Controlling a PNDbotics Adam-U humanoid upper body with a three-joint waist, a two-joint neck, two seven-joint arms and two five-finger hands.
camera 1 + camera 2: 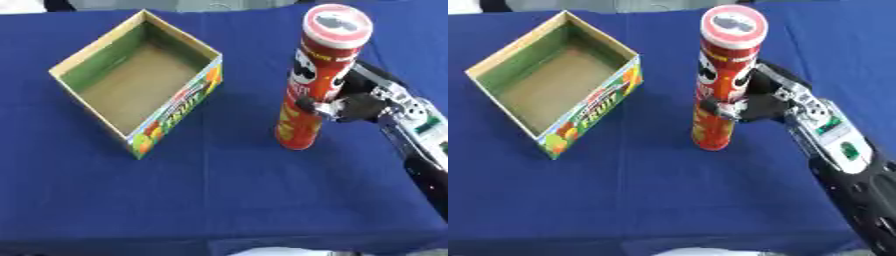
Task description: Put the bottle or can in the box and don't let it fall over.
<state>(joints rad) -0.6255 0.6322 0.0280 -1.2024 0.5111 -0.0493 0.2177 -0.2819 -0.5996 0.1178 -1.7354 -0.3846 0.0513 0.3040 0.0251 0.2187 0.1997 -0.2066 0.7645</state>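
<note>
A blue cloth (227, 200) covers the whole table, smooth but for a few faint creases. On its left part sits an open cardboard box (138, 80), set cornerwise — brown floor bare, green inner walls, fruit print on the outer side that faces the camera. To its right, well apart from it, a tall red can (317, 75) with a red-and-white lid stands on the cloth, tilted slightly so its top leans to the right. The robot's right hand (754, 106) comes in from the lower right — its black arm runs up from that corner — and its fingers (308, 104) are curled round the can's middle, grasping it.
</note>
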